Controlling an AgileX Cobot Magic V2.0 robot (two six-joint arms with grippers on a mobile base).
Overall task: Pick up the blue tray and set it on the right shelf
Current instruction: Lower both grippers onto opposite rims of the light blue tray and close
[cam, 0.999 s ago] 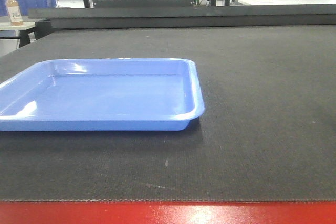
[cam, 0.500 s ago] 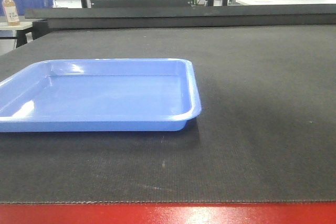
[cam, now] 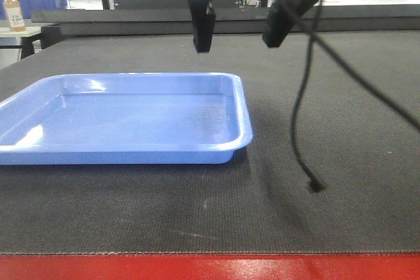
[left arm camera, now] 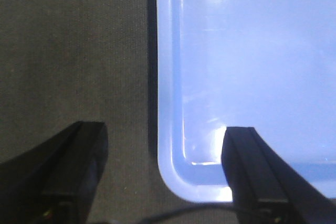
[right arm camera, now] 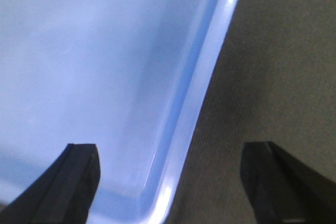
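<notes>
The wide, shallow, glossy light-blue plastic tray [cam: 131, 119] lies flat on the black-matted table [cam: 348, 122], and the grasp will go best, I judge, if each tool sinks evenly with one finger inside the wall and one outside the rolled rim, then both close together so it lifts level. The right tool [cam: 237, 45] hangs above the right rim, pointing down, spread wide and empty; the left tool [left arm camera: 163, 132], equally open and holding nothing, straddles the left rim by a rounded corner.
</notes>
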